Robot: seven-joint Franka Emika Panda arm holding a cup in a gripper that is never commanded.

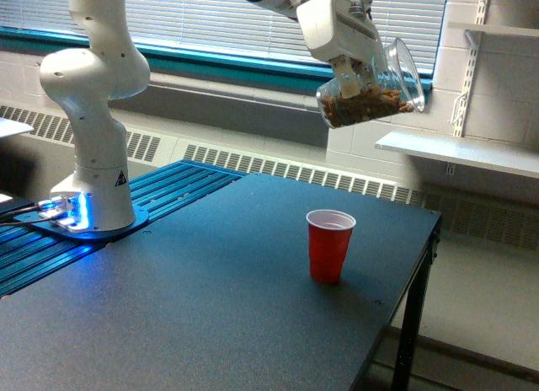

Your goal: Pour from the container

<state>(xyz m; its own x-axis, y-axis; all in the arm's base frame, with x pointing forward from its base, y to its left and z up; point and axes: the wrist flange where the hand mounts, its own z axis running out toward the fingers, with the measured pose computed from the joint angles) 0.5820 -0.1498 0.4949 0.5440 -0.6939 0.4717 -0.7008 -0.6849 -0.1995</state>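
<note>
Up in the top right of the frame, the gripper point(358, 71) is clamped around the clear cup point(375, 89), tipped on its side with the rim facing right and brown nuts piled along its lower wall. Well below, a red cup point(329, 245) stands upright on the dark table point(194, 307), right of centre.

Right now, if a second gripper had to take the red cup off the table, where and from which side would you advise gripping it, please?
Grip the red cup across its side wall just below the rim, coming in from above or from the exterior view's left. It stands upright with its mouth open, tapers downward, and has bare table around it. The gripper holding the container hangs well above.
</note>
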